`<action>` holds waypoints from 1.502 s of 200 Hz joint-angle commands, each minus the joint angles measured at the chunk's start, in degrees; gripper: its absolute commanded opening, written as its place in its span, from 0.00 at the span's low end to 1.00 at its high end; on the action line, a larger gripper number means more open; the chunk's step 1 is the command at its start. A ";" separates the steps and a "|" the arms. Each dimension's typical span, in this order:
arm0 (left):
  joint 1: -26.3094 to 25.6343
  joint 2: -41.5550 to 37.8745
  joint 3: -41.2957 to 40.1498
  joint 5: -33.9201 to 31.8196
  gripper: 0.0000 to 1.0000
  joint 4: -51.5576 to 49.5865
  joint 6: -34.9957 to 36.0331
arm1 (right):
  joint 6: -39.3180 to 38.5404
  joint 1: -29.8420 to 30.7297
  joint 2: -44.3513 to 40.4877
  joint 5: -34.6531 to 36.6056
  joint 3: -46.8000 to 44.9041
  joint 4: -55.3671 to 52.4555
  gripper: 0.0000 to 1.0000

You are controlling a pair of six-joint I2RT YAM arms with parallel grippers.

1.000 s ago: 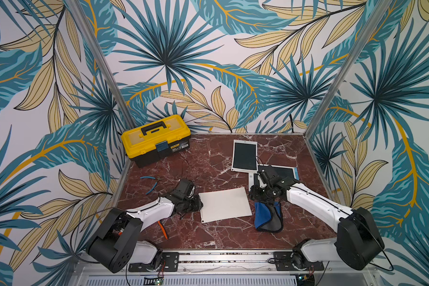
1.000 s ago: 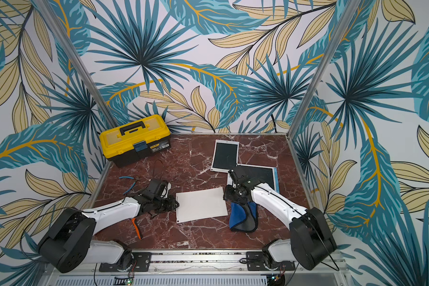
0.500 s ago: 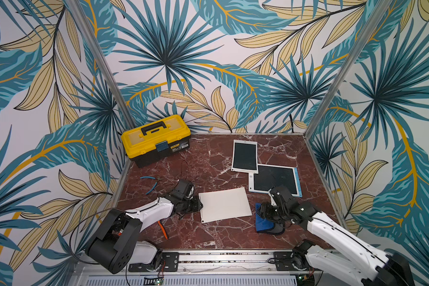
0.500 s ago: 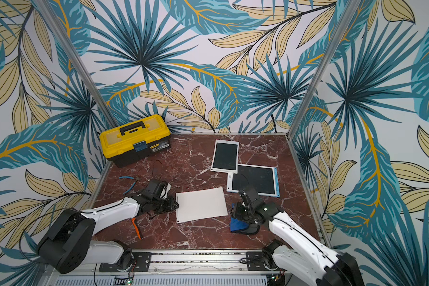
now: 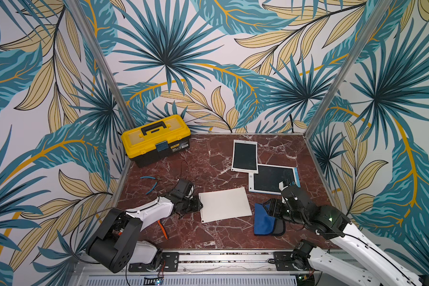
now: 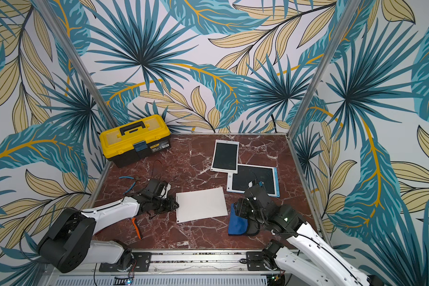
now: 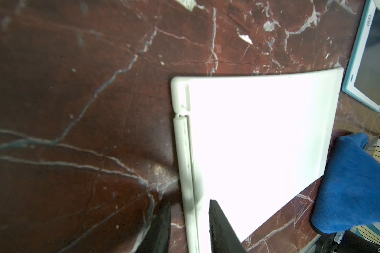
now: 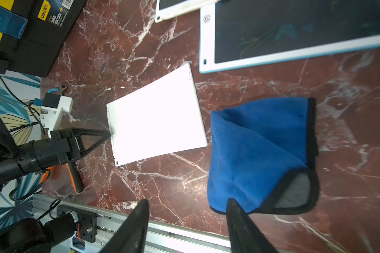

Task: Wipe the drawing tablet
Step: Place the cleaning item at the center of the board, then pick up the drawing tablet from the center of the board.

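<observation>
Right, no wiping yet; the step in hand is backing away from the cloth (image 8: 257, 149). The tablet (image 5: 224, 208) lies flat mid-surface (image 5: 208, 161). My left gripper (image 7: 188, 202) straddles its edge; it isn't pinching. My right gripper (image 8: 187, 199) rises open over the cloth's edge, holding nothing. Next: leave the cloth, take hold of the tablet's edge.

Left arm (image 5: 149, 213): I have it low and stretched toward the table's middle, wrist near level, the left gripper (image 7: 189, 207) narrowed, jaws part open around the edge of the white tablet (image 5: 224, 208). Right arm (image 5: 352, 237): it reaches in from the near right corner, the right gripper (image 8: 185, 200) angled downward, jaws spread wide, holding nothing.
</observation>
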 commanded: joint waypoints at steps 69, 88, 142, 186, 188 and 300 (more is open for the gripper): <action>0.73 0.42 -0.58 0.79 0.33 -2.00 -0.14 | -17.69 -0.03 14.00 -5.87 0.08 9.98 0.72; 0.88 0.55 -0.22 2.96 0.33 -2.07 -0.37 | -17.93 -3.12 24.96 -17.02 0.67 20.60 0.72; 0.94 2.07 -2.32 3.71 0.45 -1.39 -2.49 | -20.16 -11.67 49.07 -20.16 5.34 28.00 0.71; 1.28 4.40 -1.69 7.40 0.48 2.71 -4.08 | -20.95 -15.16 52.65 -25.87 1.83 34.12 0.70; 1.33 4.61 -1.70 7.64 0.48 2.98 -4.25 | -20.95 -15.18 52.83 -26.38 1.74 34.47 0.70; 5.31 -1.25 -7.11 17.53 0.41 15.23 -8.36 | -21.14 -15.55 58.89 -41.66 -2.23 42.06 0.68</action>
